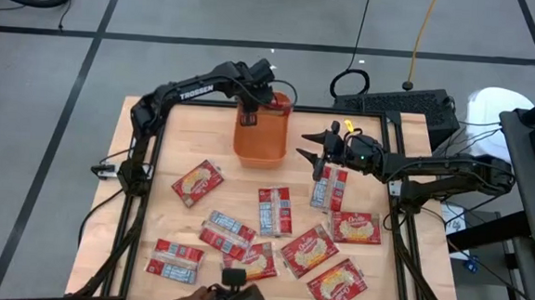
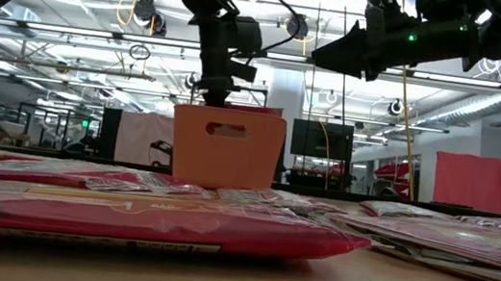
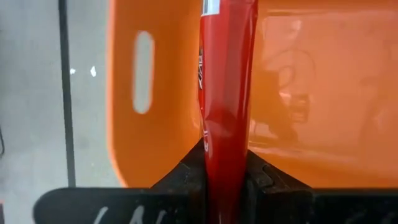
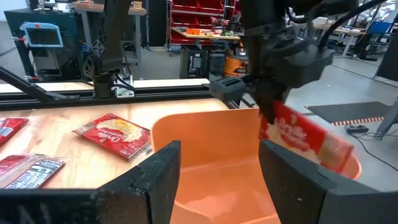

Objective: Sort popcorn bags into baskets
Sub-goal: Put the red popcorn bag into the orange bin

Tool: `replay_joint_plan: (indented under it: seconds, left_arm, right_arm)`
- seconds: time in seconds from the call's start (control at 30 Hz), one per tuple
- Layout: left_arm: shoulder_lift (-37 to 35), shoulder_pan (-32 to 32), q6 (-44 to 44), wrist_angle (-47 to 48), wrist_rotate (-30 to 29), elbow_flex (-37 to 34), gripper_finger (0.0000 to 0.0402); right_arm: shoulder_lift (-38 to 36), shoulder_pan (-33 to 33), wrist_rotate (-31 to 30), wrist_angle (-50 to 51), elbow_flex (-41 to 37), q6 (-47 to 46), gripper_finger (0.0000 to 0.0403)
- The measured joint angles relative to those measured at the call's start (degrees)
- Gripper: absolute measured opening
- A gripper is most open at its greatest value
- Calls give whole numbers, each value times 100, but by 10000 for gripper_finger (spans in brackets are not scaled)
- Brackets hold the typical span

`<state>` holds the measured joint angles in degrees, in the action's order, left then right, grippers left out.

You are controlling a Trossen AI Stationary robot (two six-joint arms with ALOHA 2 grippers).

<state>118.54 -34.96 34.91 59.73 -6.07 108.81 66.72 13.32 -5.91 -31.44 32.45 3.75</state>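
The orange basket (image 1: 262, 138) stands at the table's far middle. My left gripper (image 1: 249, 110) hangs over it, shut on a red popcorn bag (image 4: 303, 138) that reaches down into the basket (image 3: 323, 93). My right gripper (image 1: 312, 155) stands open just right of the basket, level, with nothing between its fingers (image 4: 217, 180). Several more popcorn bags (image 1: 275, 211) lie flat on the table's near half, some overlapping. My left gripper pinches the popcorn bag between its two fingers, on the two flat faces near one end (image 3: 227, 146). The fingers come from above, pointing steeply down. The bag hangs tilted below them inside the basket; one end (image 4: 339, 155) reaches the basket's rim.
One bag (image 1: 198, 181) lies alone left of the basket, another (image 1: 328, 186) under my right arm. A black box and cables sit beyond the table's far right corner. Bare wood shows on the table's far left.
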Motion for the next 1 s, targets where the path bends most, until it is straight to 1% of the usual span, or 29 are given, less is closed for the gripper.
replay_joint_plan:
  seconds: [0.13, 0.33, 0.47, 0.63, 0.77, 0.83, 1.0]
  left_arm:
    - [1, 130, 234, 476, 9, -2, 45]
    - [0, 93, 367, 327, 7, -2, 46]
    - [0, 83, 54, 364, -11, -2, 46]
    - [1, 96, -208, 794, 62, -6, 46]
    - [1, 93, -286, 609, 142, -86, 47]
    - [2, 92, -486, 550, 140, -92, 47]
    - [2, 92, -629, 529, 142, -90, 47]
  right_arm:
    - [0, 1, 0, 0, 0, 7, 210]
    - [0, 2, 0, -2, 0, 23, 210]
    - [0, 2, -1, -1, 0, 39, 210]
    - [0, 2, -2, -2, 0, 70, 210]
    - [0, 4, -2, -2, 0, 123, 210]
    - [0, 4, -2, -2, 0, 128, 210]
    - [0, 4, -2, -2, 0, 146, 210]
